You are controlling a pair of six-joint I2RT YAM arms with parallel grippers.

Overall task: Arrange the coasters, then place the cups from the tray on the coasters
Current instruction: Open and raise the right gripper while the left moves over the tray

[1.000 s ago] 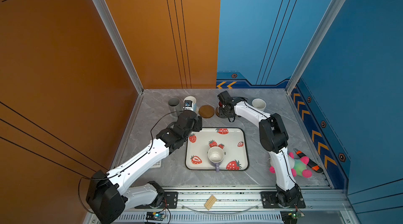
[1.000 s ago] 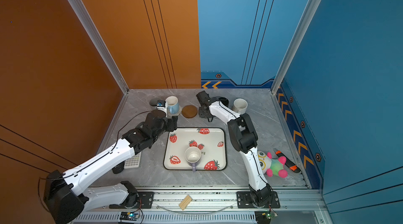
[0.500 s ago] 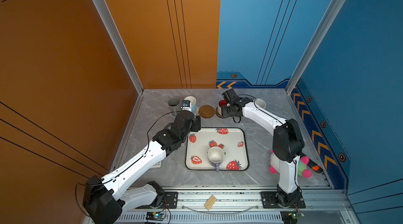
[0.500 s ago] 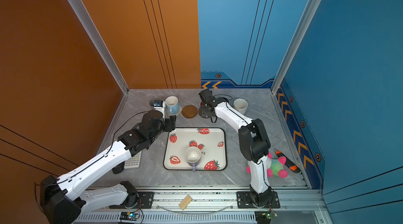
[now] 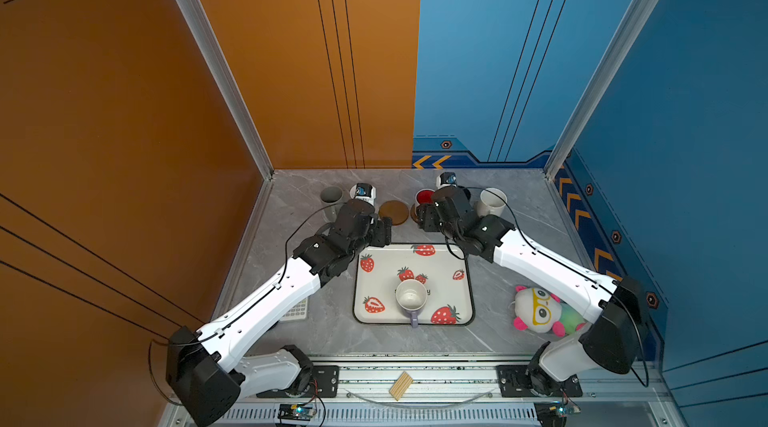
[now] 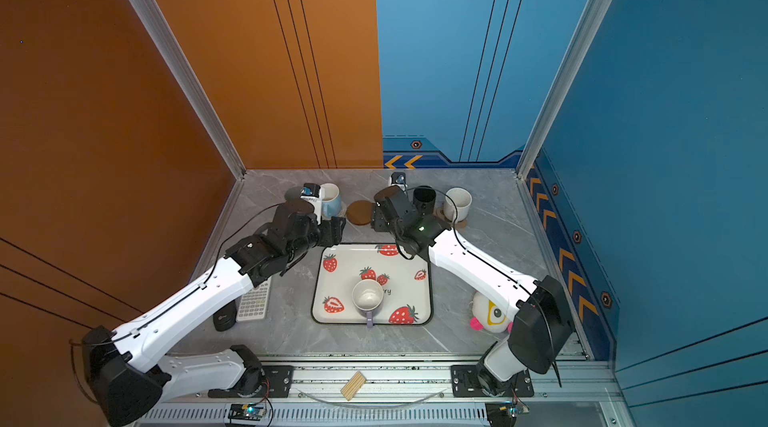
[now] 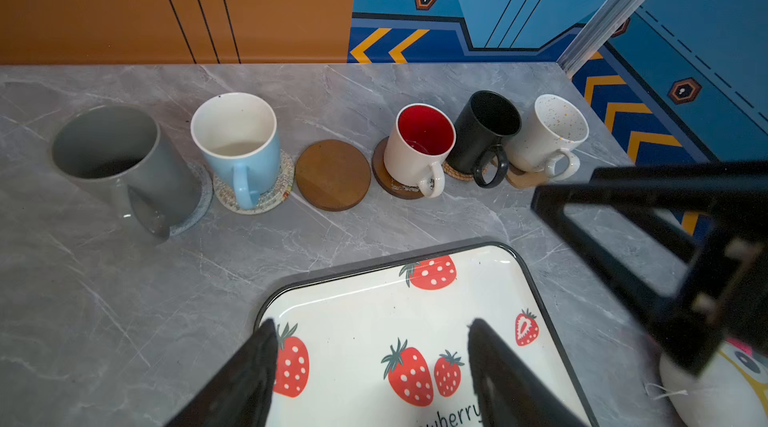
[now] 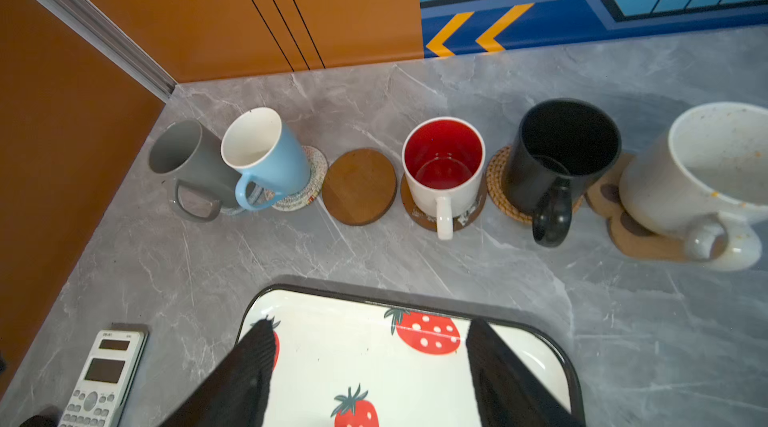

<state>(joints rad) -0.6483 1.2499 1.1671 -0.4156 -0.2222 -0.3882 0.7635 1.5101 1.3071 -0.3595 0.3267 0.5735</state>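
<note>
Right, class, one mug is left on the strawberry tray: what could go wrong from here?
1. The bare round brown wooden coaster lies in a narrow gap between the blue-outside mug and the red-inside white mug; lowering a mug there could knock either.
2. The lilac-handled white mug stands close to the near rim of the white strawberry tray; a clumsy grasp might tip it off.
</note>
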